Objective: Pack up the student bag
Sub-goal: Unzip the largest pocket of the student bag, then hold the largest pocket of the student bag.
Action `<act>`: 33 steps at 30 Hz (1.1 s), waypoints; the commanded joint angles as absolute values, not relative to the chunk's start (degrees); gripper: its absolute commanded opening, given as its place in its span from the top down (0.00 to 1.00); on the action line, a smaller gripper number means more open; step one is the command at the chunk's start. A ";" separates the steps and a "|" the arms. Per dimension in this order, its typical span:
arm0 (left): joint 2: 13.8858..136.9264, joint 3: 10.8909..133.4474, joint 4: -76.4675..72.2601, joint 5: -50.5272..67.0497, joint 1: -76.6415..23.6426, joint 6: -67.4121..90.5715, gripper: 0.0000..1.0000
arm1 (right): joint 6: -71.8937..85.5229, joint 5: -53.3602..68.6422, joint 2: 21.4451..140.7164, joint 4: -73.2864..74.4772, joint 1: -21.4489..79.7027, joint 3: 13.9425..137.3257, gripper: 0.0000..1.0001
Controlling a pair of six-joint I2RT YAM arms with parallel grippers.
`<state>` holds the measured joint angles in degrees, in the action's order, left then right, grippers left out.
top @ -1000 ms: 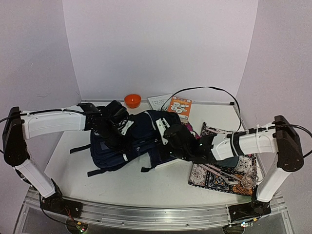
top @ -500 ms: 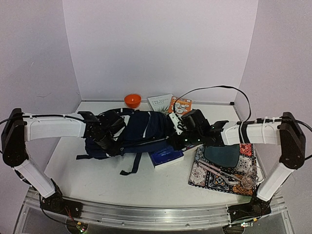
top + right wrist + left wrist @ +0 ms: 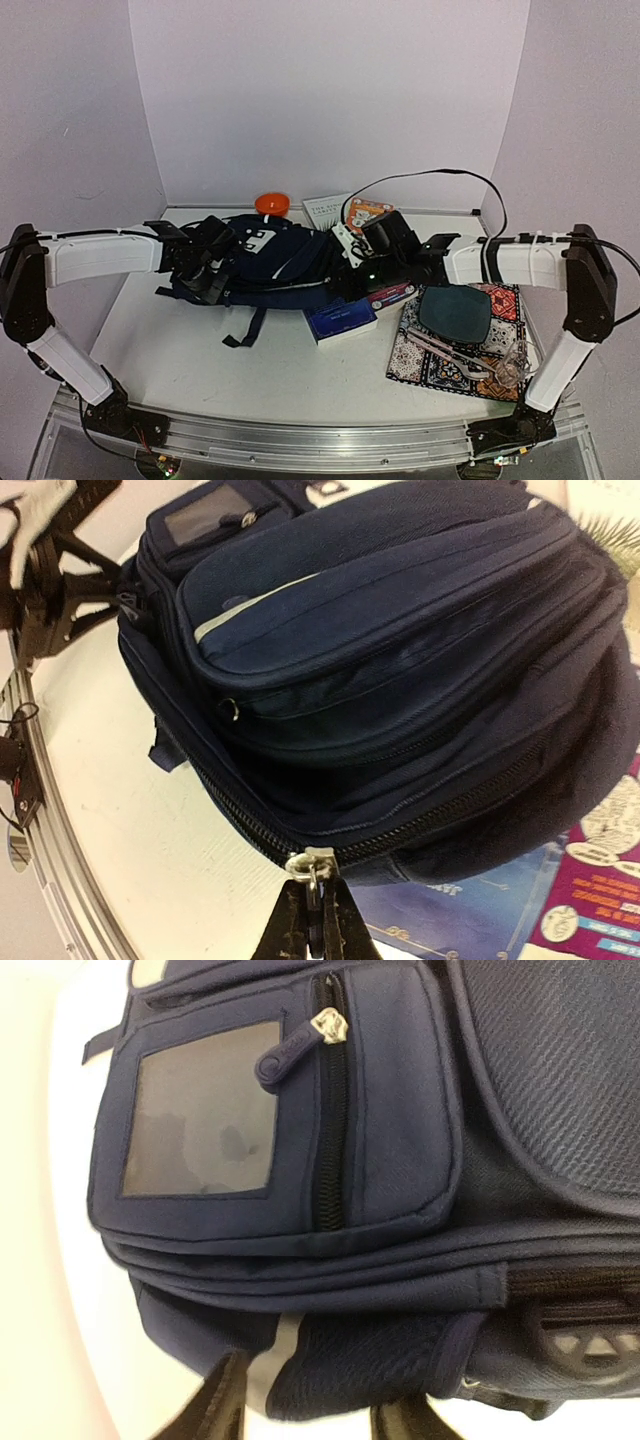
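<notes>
The right gripper (image 3: 315,905) is pinched tight on the metal zipper pull (image 3: 312,863) of the student bag (image 3: 290,265). The left gripper (image 3: 318,1415) stands partly open, its fingers on either side of the bag's mesh corner. The left arm (image 3: 100,255) and right arm (image 3: 510,262) reach low and inward from the sides. The navy bag lies bulging on its side, left of the middle, toward the back edge of the tabletop (image 3: 250,370).

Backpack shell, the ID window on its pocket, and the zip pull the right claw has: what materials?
The student bag: woven synthetic fabric, matte navy; the weave and stitched seams show. The pocket window: probably clear flexible plastic, with a smudged sheen. The zip pull pinched in the right claw: looks like metal, silvery and shiny.
</notes>
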<state>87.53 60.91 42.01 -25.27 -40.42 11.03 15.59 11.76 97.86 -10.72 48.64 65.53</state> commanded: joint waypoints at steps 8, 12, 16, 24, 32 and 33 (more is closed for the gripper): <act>67.52 54.93 24.83 2.22 -40.62 8.79 0.41 | 19.29 17.34 106.27 -9.85 55.13 75.69 1.00; 65.35 51.37 19.15 7.06 -42.20 8.64 0.37 | 20.10 18.59 107.35 -10.40 55.74 76.94 1.00; 67.02 48.94 16.08 10.13 -45.67 6.62 0.35 | 20.50 19.30 108.01 -10.58 56.43 78.17 1.00; 67.70 42.94 9.77 12.08 -47.87 -6.49 0.35 | 20.87 19.72 108.61 -10.99 57.34 79.48 1.00; 74.96 45.76 8.80 15.59 -48.09 -15.68 0.40 | 21.02 19.70 109.03 -10.99 57.91 80.24 1.00; 76.12 46.17 8.60 15.78 -48.16 -16.16 0.42 | 21.08 19.56 108.92 -10.99 57.87 80.24 1.00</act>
